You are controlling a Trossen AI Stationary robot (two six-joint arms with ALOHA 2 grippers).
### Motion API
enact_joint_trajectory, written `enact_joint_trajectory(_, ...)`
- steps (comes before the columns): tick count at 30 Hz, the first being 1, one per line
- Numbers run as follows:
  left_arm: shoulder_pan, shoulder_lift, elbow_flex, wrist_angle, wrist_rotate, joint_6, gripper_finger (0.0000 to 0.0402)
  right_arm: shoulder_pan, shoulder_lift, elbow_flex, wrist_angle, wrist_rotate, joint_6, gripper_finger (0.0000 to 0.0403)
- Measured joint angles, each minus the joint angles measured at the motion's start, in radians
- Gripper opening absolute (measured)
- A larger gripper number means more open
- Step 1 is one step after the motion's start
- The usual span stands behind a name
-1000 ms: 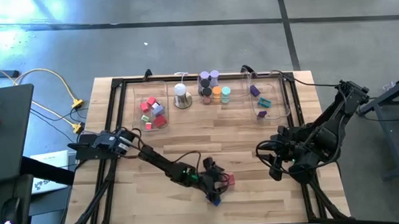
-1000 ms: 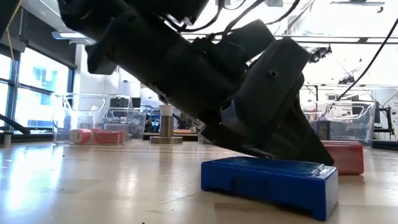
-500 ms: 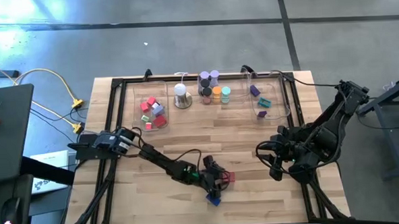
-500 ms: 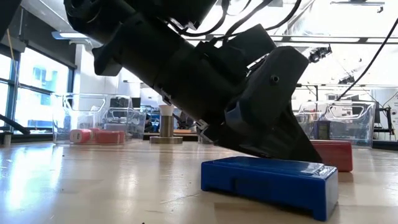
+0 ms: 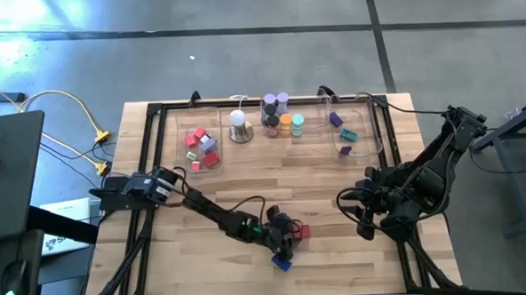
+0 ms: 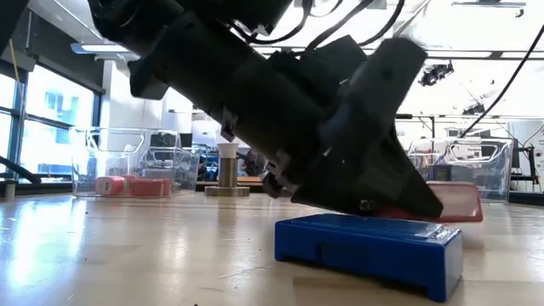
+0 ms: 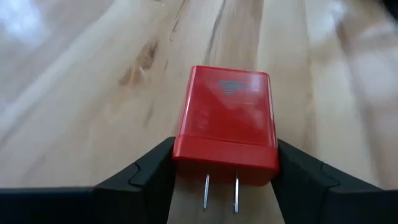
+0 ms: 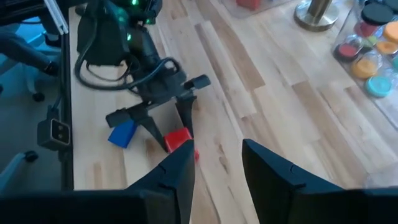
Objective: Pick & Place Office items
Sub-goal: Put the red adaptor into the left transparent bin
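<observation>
Red block: a plug-like piece with two metal prongs, seated between the jaws of the left gripper, both fingers pressed to its sides.
Left arm: stretched low across the table, wrist tilted down toward the front edge.
Blue block: lying flat just beside the closed jaws.
Right gripper: held above the table, jaws partly apart, nothing between them.

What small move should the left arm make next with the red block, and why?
Probably lift it straight up. The left pincer has its fingers against both sides of the red block, which sits beside the blue block near the table's front edge.
</observation>
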Motion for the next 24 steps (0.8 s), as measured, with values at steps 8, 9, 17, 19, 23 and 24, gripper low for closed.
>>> enact_joint_trajectory(8, 0.001, -0.104, 0.000, -0.220, 0.062, -0.170, 0.0205, 0.000, 0.000, 0.000, -0.001, -0.032, 0.000, 0.0121)
enact_joint_trajectory(9, 0.004, -0.126, 0.000, -0.260, 0.062, -0.187, 0.0205, 0.000, 0.000, 0.000, -0.002, -0.037, 0.000, 0.0121)
enact_joint_trajectory(17, 0.054, -0.352, 0.000, -0.670, 0.044, -0.356, 0.0205, 0.000, 0.000, 0.000, -0.003, -0.009, -0.049, 0.0121)
enact_joint_trajectory(19, 0.071, -0.416, 0.000, -0.796, 0.041, -0.399, 0.0205, 0.000, 0.000, 0.000, -0.005, 0.023, -0.053, 0.0121)
enact_joint_trajectory(23, 0.106, -0.546, 0.000, -1.032, 0.031, -0.477, 0.0205, -0.002, 0.000, 0.000, -0.021, 0.084, -0.053, 0.0121)
enact_joint_trajectory(24, 0.116, -0.578, 0.000, -1.081, 0.024, -0.490, 0.0205, -0.003, 0.000, 0.000, -0.025, 0.097, -0.053, 0.0121)
